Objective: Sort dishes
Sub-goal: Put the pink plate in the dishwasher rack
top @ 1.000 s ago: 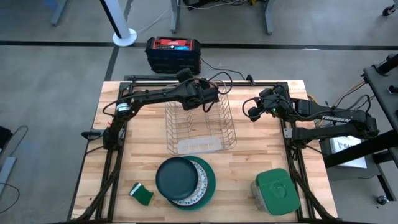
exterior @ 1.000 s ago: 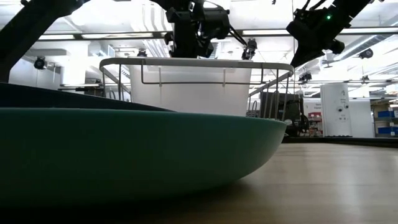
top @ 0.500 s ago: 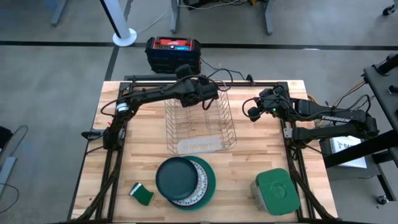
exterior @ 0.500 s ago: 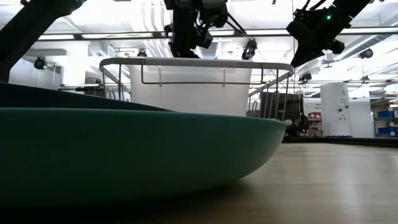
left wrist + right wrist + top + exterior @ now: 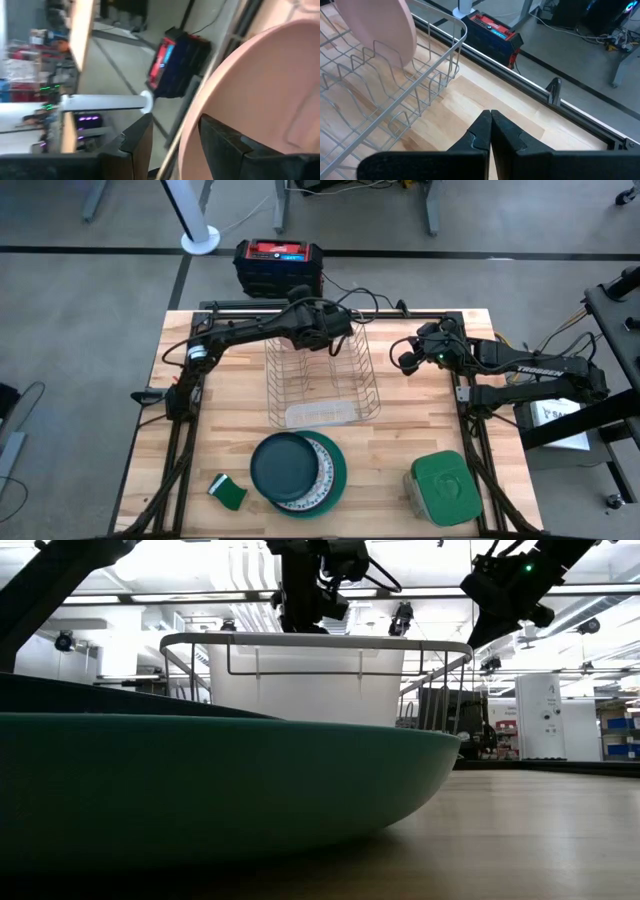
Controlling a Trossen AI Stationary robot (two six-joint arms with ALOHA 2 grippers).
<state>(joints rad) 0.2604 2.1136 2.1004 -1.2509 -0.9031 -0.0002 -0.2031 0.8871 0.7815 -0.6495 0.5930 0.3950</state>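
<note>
Salmon-pink plate: matte, smooth, round; standing on edge in the far end of the wire rack, leaning slightly; in the left wrist view its pale pink rim is filling the frame just beside the fingers.
Wire rack: silvery metal dish rack sitting mid-table, its long side running from the far edge toward the near edge; a white tray is lying at its near end.
Left gripper: hanging over the far end of the rack; its two dark fingers are standing partly apart with the plate's edge passing between them; whether they are touching the plate cannot be told.
Right gripper: waiting above the table on the rack's right side, fingers pressed together, gripping nothing.
Dark teal plate: glossy, round, lying uppermost on a stack near the table's front edge.
White plate with blue-red ornament: lying under the dark teal one, only its patterned rim showing.
Bright teal-green plate: lying at the bottom of the stack; in the low view its curved underside is filling the foreground.
Green-lidded container: sitting at the front right corner, well apart from the stack.
Green sponge: lying just left of the stack.
Wooden table: pale planks, bearing all of the above.
</note>
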